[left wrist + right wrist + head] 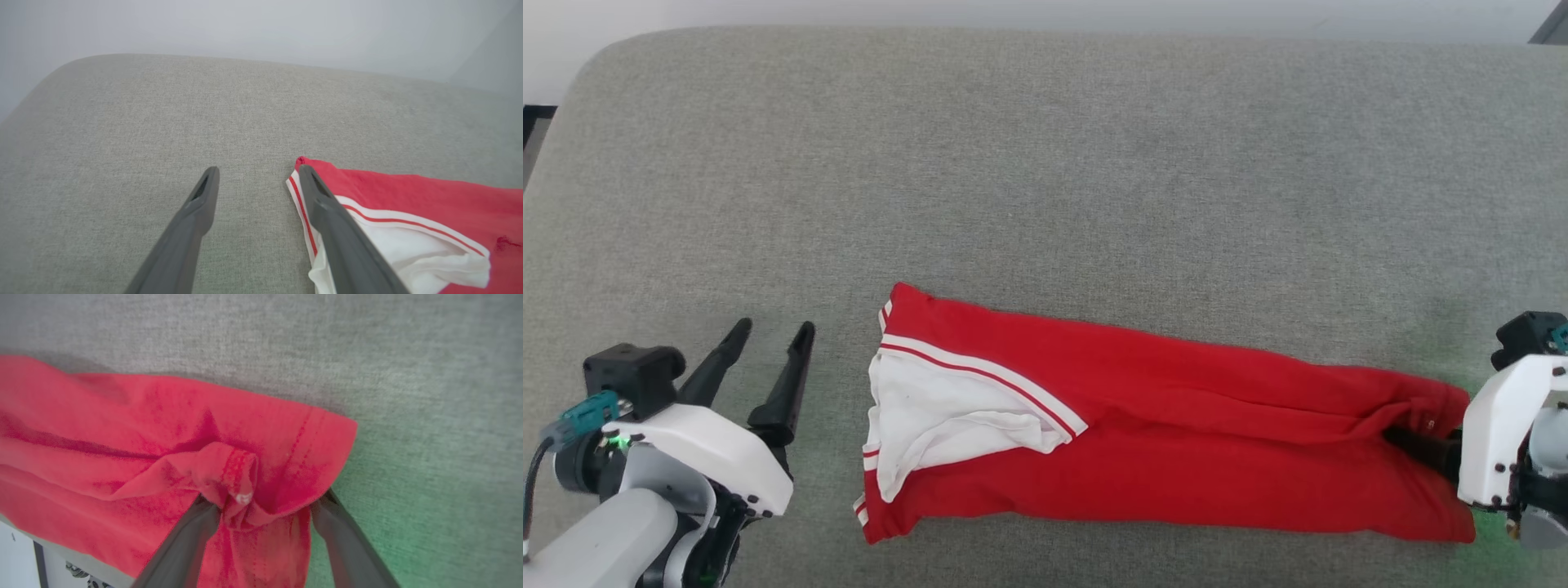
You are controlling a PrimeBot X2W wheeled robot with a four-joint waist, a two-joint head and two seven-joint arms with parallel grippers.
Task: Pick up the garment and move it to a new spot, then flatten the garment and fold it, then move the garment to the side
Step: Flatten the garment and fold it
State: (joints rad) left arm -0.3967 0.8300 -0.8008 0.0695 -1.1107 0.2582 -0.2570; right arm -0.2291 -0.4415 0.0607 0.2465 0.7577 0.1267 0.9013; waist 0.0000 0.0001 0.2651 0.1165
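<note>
Garment point(1176, 425): folded strip on cushion point(1045, 163). Soft, light, limp jersey; likely sags unless pinched through all layers at end hems. Left gripper point(773, 327) at 9 o'clock: jaws wide, empty. Right gripper point(265, 500) at 3 o'clock: jaws wide astride bunched hem

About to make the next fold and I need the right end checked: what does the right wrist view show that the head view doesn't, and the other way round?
Right wrist view: the right pincer stands open, its fingertips hidden behind a bunched fold of the garment at its stitched hem.
Head view: the whole strip, long and folded, with the white sleeve panel at its left end, and the left pincer open, apart from the cloth.
Both: red cloth lying on the grey cushion, with the right arm at the strip's right end.
</note>
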